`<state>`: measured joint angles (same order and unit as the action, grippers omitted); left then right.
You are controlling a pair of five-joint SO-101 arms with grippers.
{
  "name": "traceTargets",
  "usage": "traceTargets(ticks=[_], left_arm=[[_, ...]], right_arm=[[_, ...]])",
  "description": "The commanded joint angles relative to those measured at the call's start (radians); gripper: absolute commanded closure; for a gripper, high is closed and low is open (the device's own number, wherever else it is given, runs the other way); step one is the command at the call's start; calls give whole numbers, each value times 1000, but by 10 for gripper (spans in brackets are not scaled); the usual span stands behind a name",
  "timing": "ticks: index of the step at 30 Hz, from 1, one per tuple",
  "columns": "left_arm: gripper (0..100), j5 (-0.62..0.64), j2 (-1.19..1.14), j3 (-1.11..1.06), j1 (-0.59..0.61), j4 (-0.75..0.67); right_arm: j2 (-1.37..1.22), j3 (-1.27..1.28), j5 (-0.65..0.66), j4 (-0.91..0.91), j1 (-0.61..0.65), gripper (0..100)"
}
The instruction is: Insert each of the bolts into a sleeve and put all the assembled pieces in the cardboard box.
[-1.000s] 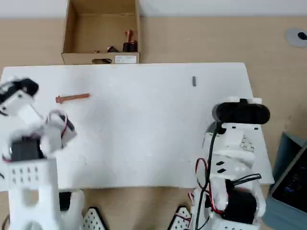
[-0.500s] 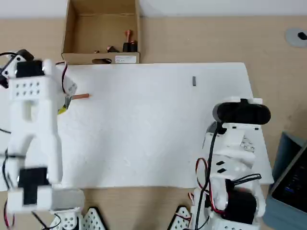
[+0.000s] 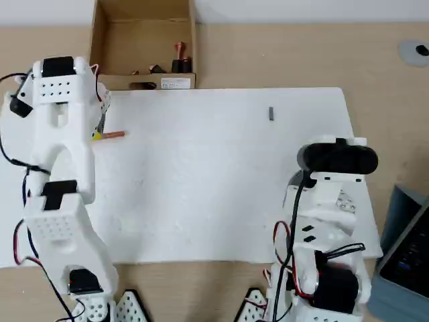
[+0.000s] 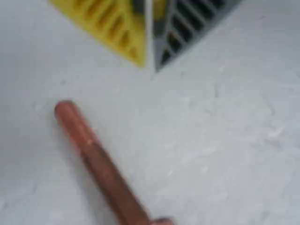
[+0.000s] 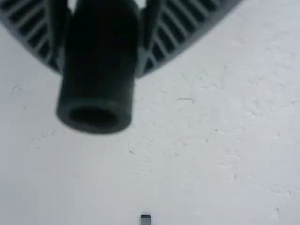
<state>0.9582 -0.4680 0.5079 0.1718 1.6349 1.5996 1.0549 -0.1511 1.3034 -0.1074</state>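
Observation:
A copper bolt (image 3: pixel 114 135) lies on the white mat (image 3: pixel 214 194) at the far left; its shaft (image 4: pixel 96 161) sits just below my left gripper's tips. My left gripper (image 4: pixel 150 65) hangs shut beside the bolt, yellow and grey fingers pressed together, holding nothing. In the high view that gripper (image 3: pixel 98 129) covers the bolt's head end. My right gripper (image 5: pixel 101 33) is shut on a black sleeve (image 5: pixel 96 89), held over the mat's right side under the right arm (image 3: pixel 335 157). A small grey block (image 3: pixel 271 113) lies near the mat's back edge, also seen farther off in the right wrist view.
The cardboard box (image 3: pixel 141 82) stands open behind the mat at the back left, with assembled pieces (image 3: pixel 177 62) inside. A blue-grey device (image 3: pixel 410 251) sits off the mat at the right. A grey disc (image 3: pixel 415 51) lies at the far right.
The left arm swung from the front left out toward the back, bringing its gripper down over the bolt's head end. The right arm and its sleeve stayed still.

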Motion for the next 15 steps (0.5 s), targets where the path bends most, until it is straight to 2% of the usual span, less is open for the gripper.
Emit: traceTargets(ticks=[1, 3, 15], left_arm=[[872, 23, -30, 91, 8, 9], [848, 25, -51, 109, 8, 9], [847, 18, -148, 138, 103, 6]], right_arm=[[15, 1, -9, -8, -13, 989], [15, 1, -9, -8, -13, 989], [12, 2, -8, -6, -8, 989]])
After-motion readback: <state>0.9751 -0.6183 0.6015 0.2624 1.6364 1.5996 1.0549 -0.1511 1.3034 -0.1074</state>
